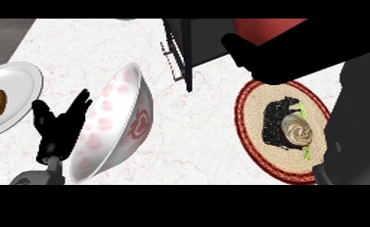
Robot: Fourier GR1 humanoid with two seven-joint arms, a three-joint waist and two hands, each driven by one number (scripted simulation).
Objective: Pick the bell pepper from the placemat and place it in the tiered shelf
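Two hands: right hand [276,123] is at the pepper [301,109], off the placemat [249,140] by the shelf, grasp impossible to tell; left hand [61,123] rests spread, well left of the placemat. Best be sure the pepper is fully enclosed on the way to the shelf [192,40] beyond the placemat

Black left hand [61,125], slim black fingers [78,104], rounded grey forearm [30,177]

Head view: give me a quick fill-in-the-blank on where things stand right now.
The bell pepper is off the round placemat, whose rim is ____.
The left robot hand, open, shows between the white plate and the pink-patterned ____.
The bell pepper is not yet in the tiered ____.
Missing words: red; bowl; shelf.
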